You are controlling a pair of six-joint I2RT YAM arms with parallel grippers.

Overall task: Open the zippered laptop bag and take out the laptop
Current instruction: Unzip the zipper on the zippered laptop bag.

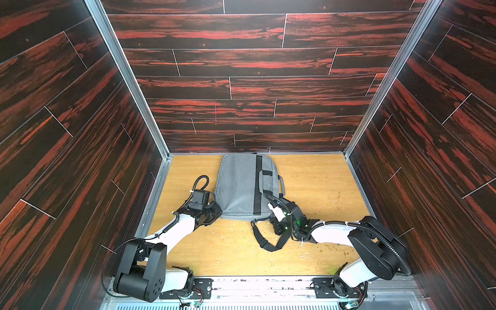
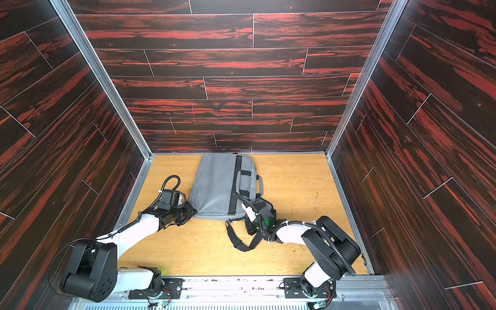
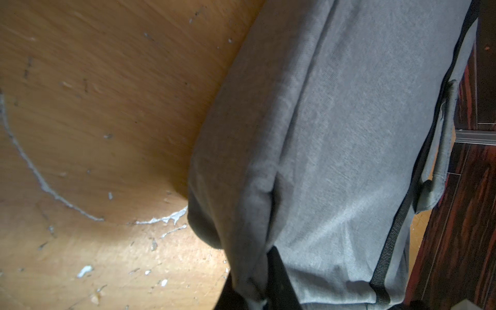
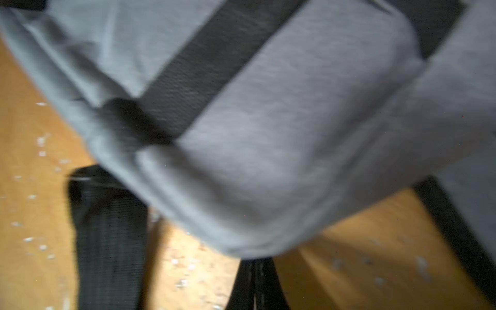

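Unzipping: my left claw (image 3: 252,281) is pinching the flat grey fabric laptop bag (image 1: 239,185), right claw (image 4: 255,279) clenched beside it, likely needing the zipper pull next.

Your flat grey cloth laptop bag (image 1: 239,185) is matt and finely woven, crossed by a black webbing stripe (image 1: 258,185) of coarser ribbed weave, like its long black shoulder strap (image 4: 107,241). The light wooden tabletop (image 1: 316,188) you work on is smooth but scuffed and flecked with white scrapes. Dark red-streaked wood-grain wall panels (image 1: 241,61) show a slight gloss between brushed silver metal rails (image 1: 128,77).
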